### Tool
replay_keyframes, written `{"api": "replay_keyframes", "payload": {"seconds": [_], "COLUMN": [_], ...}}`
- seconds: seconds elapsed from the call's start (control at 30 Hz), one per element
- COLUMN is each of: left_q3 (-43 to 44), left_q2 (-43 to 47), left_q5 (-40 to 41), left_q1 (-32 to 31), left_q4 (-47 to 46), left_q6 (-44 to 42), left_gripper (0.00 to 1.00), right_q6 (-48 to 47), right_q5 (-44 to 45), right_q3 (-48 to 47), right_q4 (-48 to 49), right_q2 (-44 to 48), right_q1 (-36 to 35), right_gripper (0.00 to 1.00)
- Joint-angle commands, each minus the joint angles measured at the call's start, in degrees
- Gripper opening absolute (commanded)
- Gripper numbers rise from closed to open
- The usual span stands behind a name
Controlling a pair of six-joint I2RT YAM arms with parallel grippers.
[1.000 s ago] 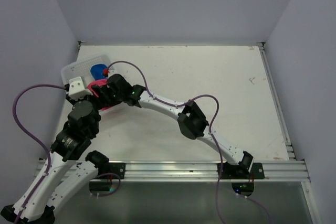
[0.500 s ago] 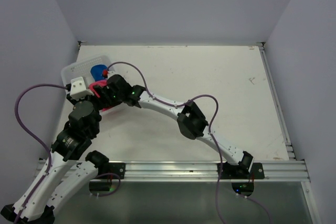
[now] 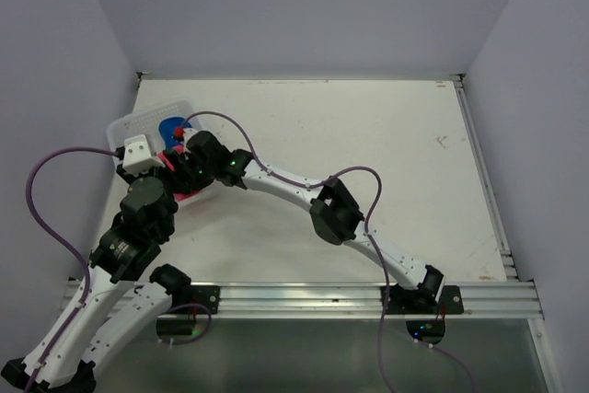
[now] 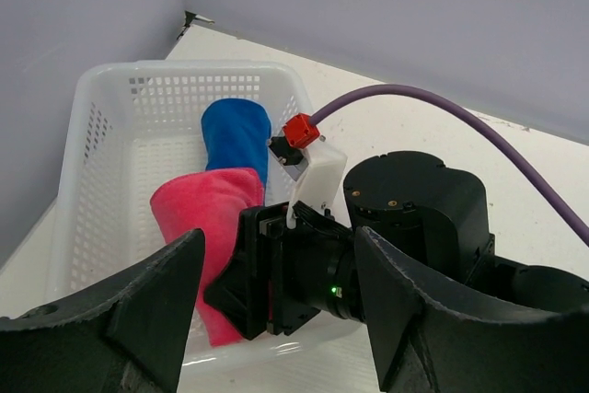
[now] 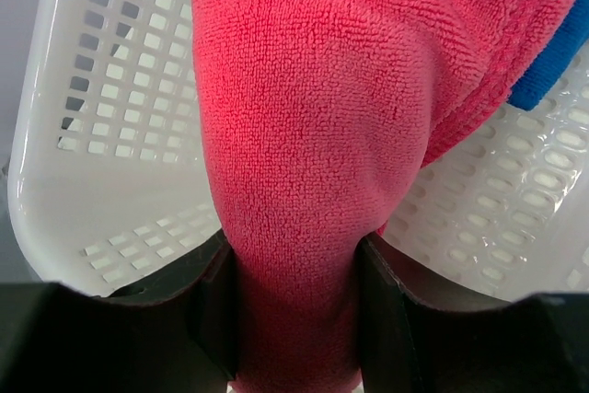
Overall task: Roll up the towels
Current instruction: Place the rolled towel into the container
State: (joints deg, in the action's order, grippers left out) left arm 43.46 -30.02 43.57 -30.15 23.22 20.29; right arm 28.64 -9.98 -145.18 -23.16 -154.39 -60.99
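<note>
A rolled pink-red towel (image 5: 313,135) lies inside the white slotted basket (image 5: 110,89), and my right gripper (image 5: 294,319) is shut on its lower end. In the left wrist view the same pink-red towel (image 4: 202,213) lies slanting inside the basket (image 4: 92,135), its near end in the black right gripper (image 4: 267,273). A rolled royal blue towel (image 4: 235,135) lies in the basket behind it, touching it. My left gripper (image 4: 276,319) stands open just in front of the basket with nothing between its fingers (image 4: 120,319).
The basket (image 3: 138,121) sits at the table's far left, close to the left wall. Both arms crowd around it, and a purple cable (image 3: 239,121) arcs over the right wrist. The white tabletop (image 3: 368,135) stretches to the right.
My right gripper has moved the pink-red towel a little toward the front of the basket, uncovering more of the blue towel. The left arm has barely moved.
</note>
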Motion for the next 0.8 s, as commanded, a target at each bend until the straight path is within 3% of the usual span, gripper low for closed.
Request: {"api": "replay_keyframes", "payload": {"seconds": [0.0, 0.1, 0.3, 0.43, 0.53, 0.57, 0.6, 0.77], "left_q3": [-0.1, -0.2, -0.2, -0.3, -0.3, -0.3, -0.3, -0.3], "left_q2": [0.1, 0.0, 0.2, 0.3, 0.3, 0.4, 0.4, 0.3], "left_q5": [-0.2, -0.2, -0.3, -0.6, -0.8, -0.8, -0.9, -0.8], "left_q1": [-0.3, -0.3, -0.3, -0.3, -0.3, -0.3, -0.3, -0.3], "left_q4": [-3.4, -3.4, -3.4, -3.5, -3.4, -3.5, -3.5, -3.4], "left_q6": [-0.9, -1.0, -1.0, -1.0, -1.1, -1.1, -1.1, -1.1], "left_gripper": [0.7, 0.71, 0.71, 0.71, 0.71, 0.71, 0.71, 0.72], "right_q6": [-2.0, -2.1, -2.0, -1.6, -1.3, -1.3, -1.1, -0.7], "right_q5": [-5.0, -5.6, -5.1, -4.3, -3.7, -3.8, -3.9, -4.3], "right_q3": [-1.7, -1.2, -1.2, -1.1, 0.1, 0.2, 0.2, 0.2], "right_q4": [-2.7, -2.6, -2.6, -2.9, -2.6, -2.6, -2.7, -2.4], "right_q2": [0.3, 0.5, 1.0, 1.4, 2.1, 2.2, 2.2, 2.6], "right_q1": [-0.2, -0.2, -0.1, 0.0, 0.1, 0.1, 0.2, 0.4], "right_gripper": [0.47, 0.52, 0.75, 0.76, 0.82, 0.86, 0.98, 0.99]}}
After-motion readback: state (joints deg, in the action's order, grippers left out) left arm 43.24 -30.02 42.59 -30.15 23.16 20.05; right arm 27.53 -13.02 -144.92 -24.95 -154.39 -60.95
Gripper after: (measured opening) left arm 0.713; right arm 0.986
